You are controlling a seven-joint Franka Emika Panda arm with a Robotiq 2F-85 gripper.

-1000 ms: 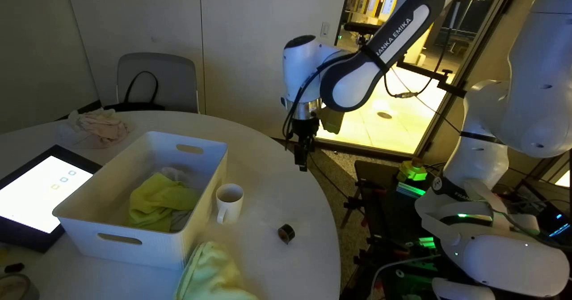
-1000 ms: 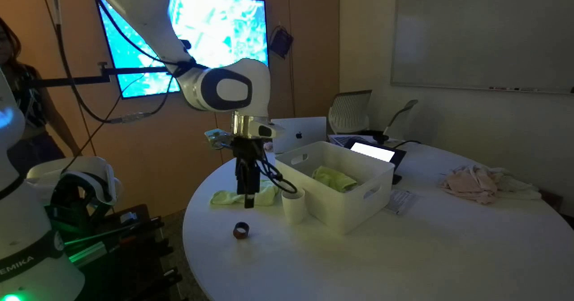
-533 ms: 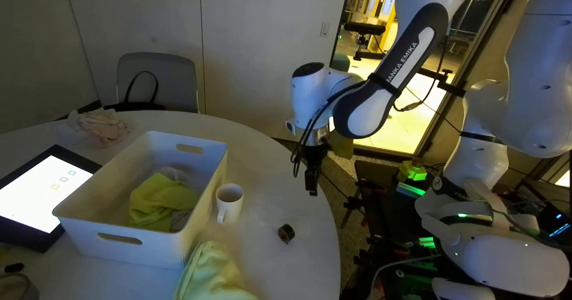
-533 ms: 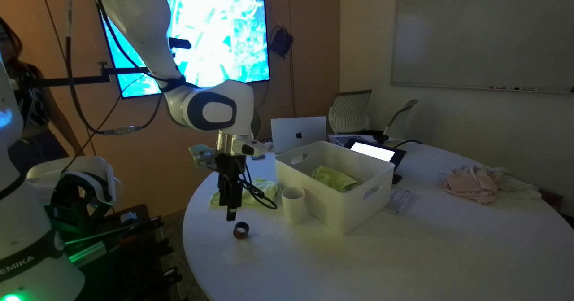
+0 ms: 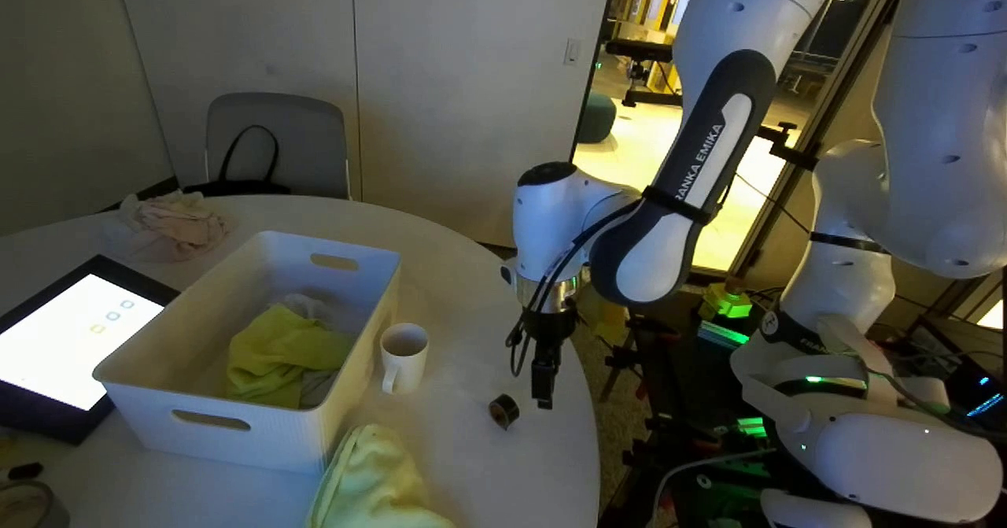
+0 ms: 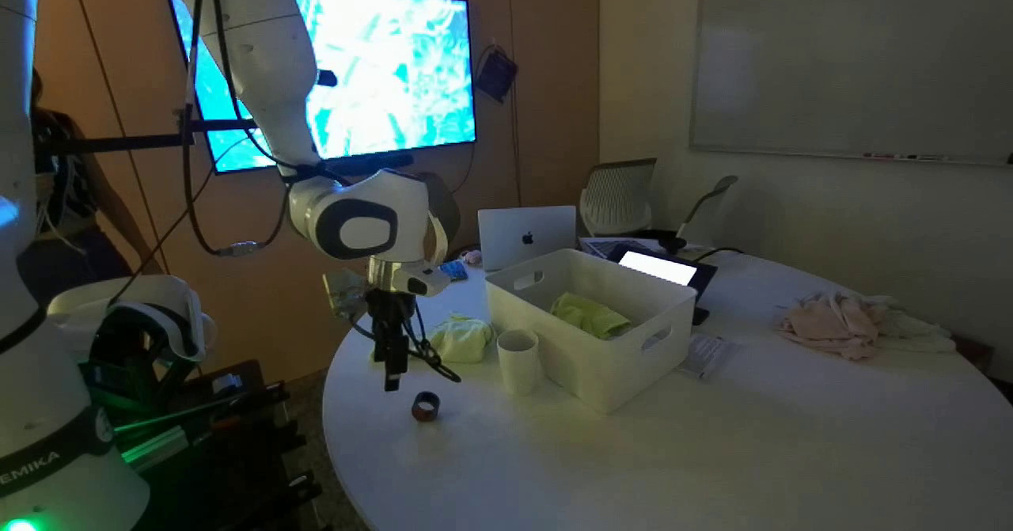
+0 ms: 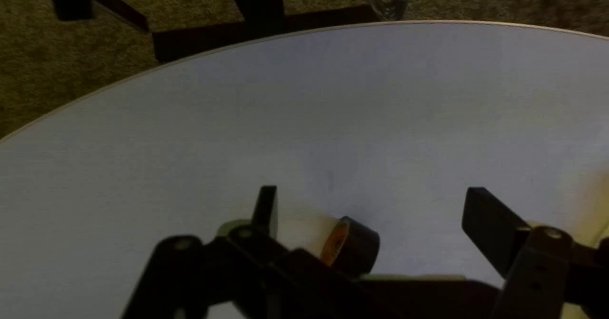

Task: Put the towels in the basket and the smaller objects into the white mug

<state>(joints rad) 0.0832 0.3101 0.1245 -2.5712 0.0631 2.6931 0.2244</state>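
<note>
Over the round white desk, the black jointed gripper hangs spread wide, empty. Near it lies a small, dark, orange-cored ring.

A round white table lies beneath the jaws. Nearest them rests a small dark ring — farther off, a white mug, a green towel and a tub. Beyond the tub from the jaws sit a tablet and a laptop — and, well apart, a crumpled pink cloth.
</note>
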